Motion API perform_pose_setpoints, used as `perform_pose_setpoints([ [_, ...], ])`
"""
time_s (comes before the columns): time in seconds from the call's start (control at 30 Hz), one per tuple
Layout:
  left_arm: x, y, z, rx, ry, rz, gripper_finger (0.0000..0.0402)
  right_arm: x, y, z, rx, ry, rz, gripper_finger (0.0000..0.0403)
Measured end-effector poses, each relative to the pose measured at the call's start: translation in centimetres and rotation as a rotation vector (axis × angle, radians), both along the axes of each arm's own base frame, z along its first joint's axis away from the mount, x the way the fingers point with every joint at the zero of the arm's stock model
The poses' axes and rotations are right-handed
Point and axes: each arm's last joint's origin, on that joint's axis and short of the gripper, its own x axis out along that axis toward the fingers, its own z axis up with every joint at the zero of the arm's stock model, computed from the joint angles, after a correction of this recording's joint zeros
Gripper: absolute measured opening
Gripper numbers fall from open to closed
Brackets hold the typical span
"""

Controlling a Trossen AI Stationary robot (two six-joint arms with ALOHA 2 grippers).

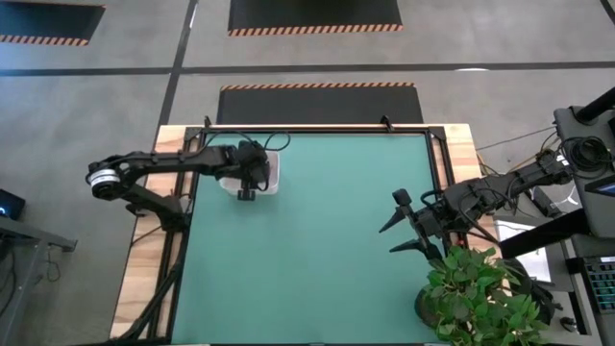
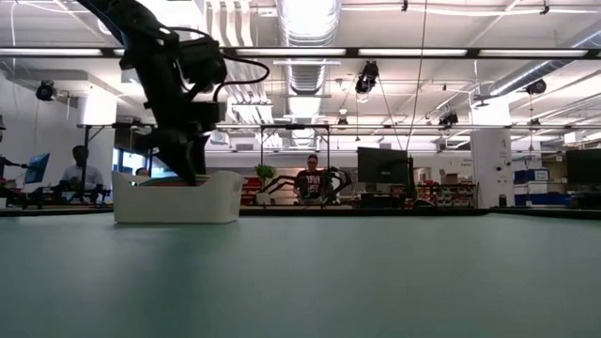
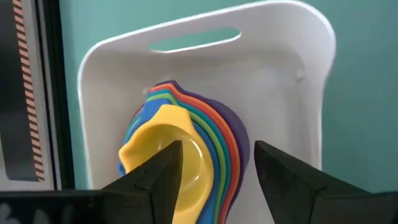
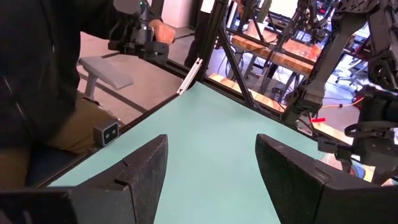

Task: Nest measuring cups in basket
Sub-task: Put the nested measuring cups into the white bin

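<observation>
The white basket (image 1: pixel 272 176) (image 2: pixel 178 199) stands on the green mat near the table's far left. Inside it (image 3: pixel 280 81), several measuring cups (image 3: pixel 217 134) sit nested in one stack, tipped toward one wall. The yellow cup (image 3: pixel 193 155) is innermost, with green, orange, blue and purple rims showing around it. My left gripper (image 3: pixel 214 165) (image 1: pixel 247 190) is open and reaches down into the basket over the stack (image 2: pixel 192 174). One finger is in front of the yellow bowl, the other beside the purple rim. My right gripper (image 1: pixel 402 226) (image 4: pixel 211 168) waits open by the table's right edge. My left gripper comes at the stack from above, its fingertips below the basket's rim. One finger (image 3: pixel 165 168) stands over the yellow cup's bowl (image 3: pixel 189 146). Whether it touches the cup, I cannot tell.
A potted plant (image 1: pixel 480 298) stands at the near right corner beside the right arm. A bare stretch of green mat (image 1: pixel 317 259) lies between the arms. People sit in the room beyond the table (image 2: pixel 312 178), and a person is close to the table's edge (image 4: pixel 43 74).
</observation>
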Motion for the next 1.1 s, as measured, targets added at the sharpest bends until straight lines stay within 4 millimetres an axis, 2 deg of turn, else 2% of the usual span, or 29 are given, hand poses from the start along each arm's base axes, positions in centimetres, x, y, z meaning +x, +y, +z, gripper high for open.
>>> perform_pose_setpoints([
  [0.2, 0.3, 0.0, 1.6, -0.017, 0.008, 0.019, 0.0180, 0.0, 0.0, 0.0, 0.014, 0.007, -0.002, 0.0231],
  [0.37, 1.1, -0.8, 3.4, -0.025, -0.010, 0.011, 0.0180, -0.1, 0.0, 0.1, 0.000, -0.004, 0.000, 0.0231],
  [0.5, 2.0, -2.2, 5.5, -0.014, -0.085, -0.026, 0.0180, -0.3, -0.1, 0.2, -0.018, -0.027, 0.004, 0.0231],
  [0.67, 2.4, -5.0, 8.3, -0.007, -0.208, -0.092, 0.0170, -0.3, -0.1, 0.3, -0.021, -0.030, 0.005, 0.0231],
  [0.87, 1.6, -8.2, 11.0, -0.019, -0.358, -0.121, 0.0158, -0.2, -0.1, 0.2, -0.028, -0.061, 0.007, 0.0231],
  [0.93, 1.0, -8.5, 11.4, 0.041, -0.378, -0.058, 0.0156, -0.2, -0.1, 0.2, -0.026, -0.060, 0.006, 0.0231],
  [1.1, -0.8, -7.9, 10.8, 0.130, -0.297, 0.130, 0.0152, -0.2, -0.1, 0.2, -0.028, -0.060, -0.006, 0.0231],
])
